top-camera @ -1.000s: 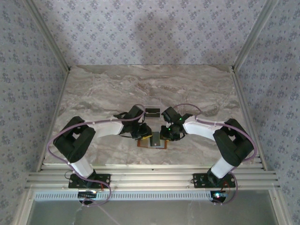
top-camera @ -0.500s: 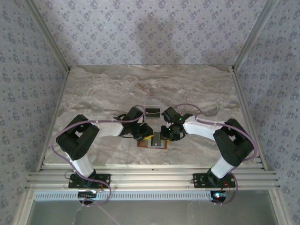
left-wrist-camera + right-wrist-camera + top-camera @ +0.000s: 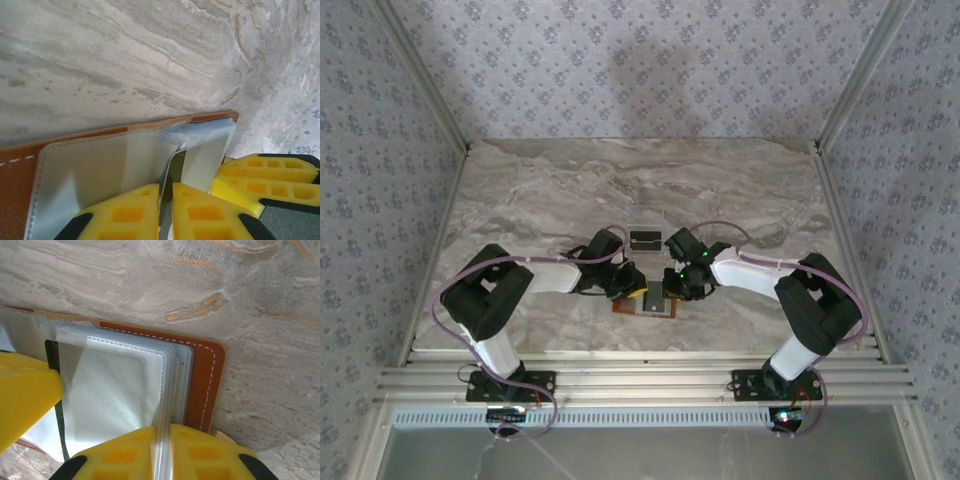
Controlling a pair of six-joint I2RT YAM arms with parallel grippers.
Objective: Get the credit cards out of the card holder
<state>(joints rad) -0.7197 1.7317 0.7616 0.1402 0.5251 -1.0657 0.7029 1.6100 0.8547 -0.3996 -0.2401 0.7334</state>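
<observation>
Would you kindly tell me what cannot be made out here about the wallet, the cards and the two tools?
- Top external: left tool and right tool cover only the upper corners of the flat orange-brown leather card holder; what it holds is too small to tell.
- Left wrist: the pinched thin dark sheet may be card or sleeve; the frame edge cuts it.
- Right wrist: glare hides what the gripped clear plastic sleeves hold.

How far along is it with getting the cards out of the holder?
Done: one dark card lies on the table beyond the open card holder. In hand: the right claw pins the holder's clear sleeves while the left claw pinches a dark card at its pocket. Left: pulling that card free; whether other sleeves hold more, I can't tell.
</observation>
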